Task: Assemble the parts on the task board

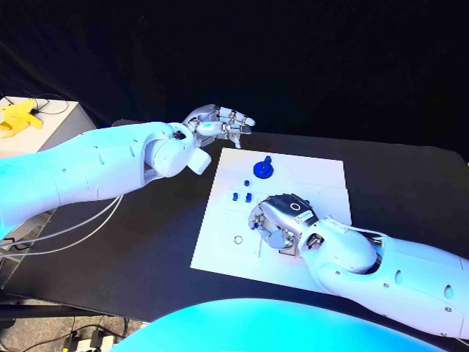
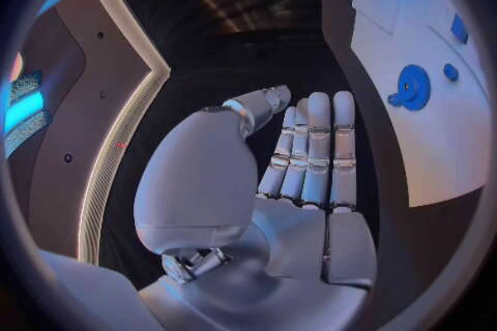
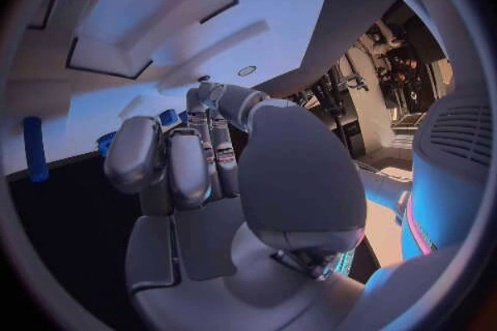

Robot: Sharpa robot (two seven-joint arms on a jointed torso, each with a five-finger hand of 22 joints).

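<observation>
The black table (image 1: 404, 183) fills the middle of the head view, with the white board (image 1: 298, 172) lying at its centre. At the upper left of that view a white box (image 1: 55, 121) carries a yellow thing (image 1: 18, 117).

The left hand (image 1: 219, 121) hangs above the table just beyond the board's upper left corner; in its wrist view the fingers (image 2: 316, 149) lie straight and side by side, nothing in them. The right hand (image 1: 282, 220) hangs well above the board's middle, palm down, its fingers (image 3: 181, 165) curled in; whether they hold anything I cannot tell.

On the board a blue gear (image 1: 262, 168) lies near the top edge, centre of the frame. Below it, just left of the right hand, are small blue parts (image 1: 242, 196). A small ring (image 1: 238, 239) marks the board lower left.
</observation>
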